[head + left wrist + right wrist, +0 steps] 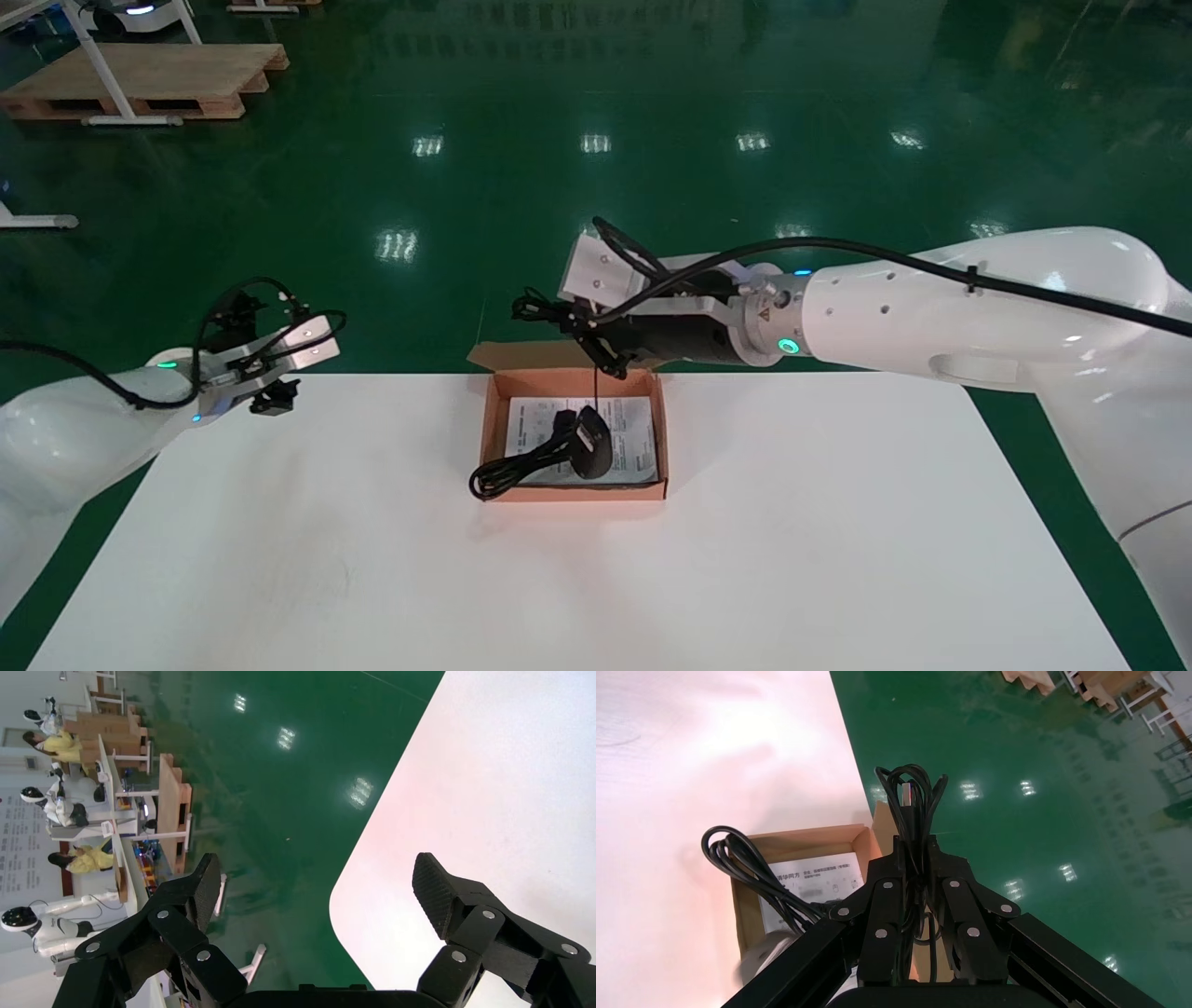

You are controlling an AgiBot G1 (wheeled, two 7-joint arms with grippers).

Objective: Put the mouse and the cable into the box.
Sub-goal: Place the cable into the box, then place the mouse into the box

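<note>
Cable pinched between right gripper fingers over box; left gripper parked.

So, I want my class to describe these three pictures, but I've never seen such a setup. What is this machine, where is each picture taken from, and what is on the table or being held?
It is a robot with two white arms, each ending in a two-fingered gripper. The wide picture comes from a camera on its head, looking down at a white table. The other two come from cameras on its wrists, looking along the fingers. On the table stands an open cardboard box with a printed leaflet inside, and a black mouse hangs over the box by its cord. Loops of black cable spill over the box's near-left corner. The right gripper, above the box's far edge, is shut on a bunched part of the cable. The left gripper hangs open and empty over the table's far-left corner.
</note>
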